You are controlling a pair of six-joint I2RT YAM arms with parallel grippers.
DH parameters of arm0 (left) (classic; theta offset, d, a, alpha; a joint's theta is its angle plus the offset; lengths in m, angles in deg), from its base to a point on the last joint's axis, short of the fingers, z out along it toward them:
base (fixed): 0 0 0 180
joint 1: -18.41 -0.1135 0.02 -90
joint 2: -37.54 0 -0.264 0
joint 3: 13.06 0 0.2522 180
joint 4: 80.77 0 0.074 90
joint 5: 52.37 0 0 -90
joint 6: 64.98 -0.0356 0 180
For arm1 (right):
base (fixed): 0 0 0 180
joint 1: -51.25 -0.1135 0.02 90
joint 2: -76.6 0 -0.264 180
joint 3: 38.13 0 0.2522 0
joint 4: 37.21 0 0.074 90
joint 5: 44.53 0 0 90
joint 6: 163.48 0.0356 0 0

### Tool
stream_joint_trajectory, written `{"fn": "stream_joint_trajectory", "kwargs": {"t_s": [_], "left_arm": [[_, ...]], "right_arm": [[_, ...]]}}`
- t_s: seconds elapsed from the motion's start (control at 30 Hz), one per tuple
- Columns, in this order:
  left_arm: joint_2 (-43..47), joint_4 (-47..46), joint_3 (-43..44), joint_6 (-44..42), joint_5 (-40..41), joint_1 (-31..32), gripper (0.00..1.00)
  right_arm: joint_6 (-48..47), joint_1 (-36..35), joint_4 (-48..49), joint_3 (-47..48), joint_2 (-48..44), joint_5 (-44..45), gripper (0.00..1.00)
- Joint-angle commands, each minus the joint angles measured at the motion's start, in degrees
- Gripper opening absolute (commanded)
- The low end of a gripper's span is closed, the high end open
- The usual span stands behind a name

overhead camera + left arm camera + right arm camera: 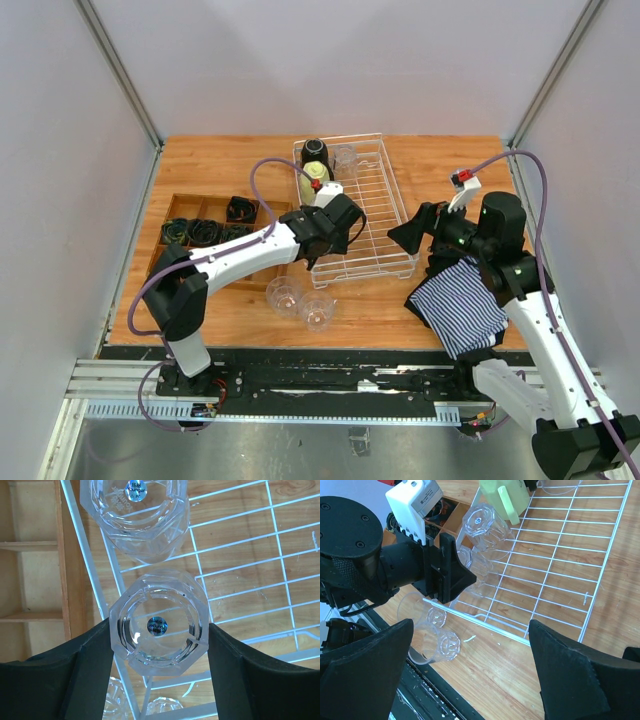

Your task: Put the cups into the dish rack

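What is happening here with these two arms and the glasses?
The left gripper holds a clear tumbler over the near left part of the dish rack. Two more tumblers, the black mug and the yellow-green mug are in the rack. On the table in front of it stand two tumblers. The right gripper hangs open beside the rack, holding nothing.
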Motion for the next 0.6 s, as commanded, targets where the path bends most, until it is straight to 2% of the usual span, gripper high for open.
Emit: {"fn": "stream_joint_trajectory", "kwargs": {"t_s": [0.0, 0.1, 0.27, 0.37, 0.57], "left_arm": [[-1.5, 5.3, 1.7, 1.4, 1.5, 1.0, 0.08], [-2.2, 6.6, 2.3, 1.7, 1.8, 1.2, 0.12], [-3.9, 8.1, 3.0, 2.4, 1.8, 1.5, 0.27], [-4.0, 8.1, 3.1, 2.8, 1.8, 1.9, 0.42], [-4.2, 9.5, 4.4, 3.3, 2.5, 1.9, 0.61]], "right_arm": [[-0.1, 1.0, -0.2, -0.8, -0.8, -0.8, 0.98], [0.4, 1.0, 0.3, -1.1, -0.7, -0.9, 0.98], [0.6, 1.0, 0.5, -1.2, -1.1, -1.0, 0.98], [0.6, 1.0, 0.5, -1.5, -1.5, -1.0, 0.98], [0.8, 1.1, 0.5, -1.5, -1.5, -1.2, 0.98]]}}
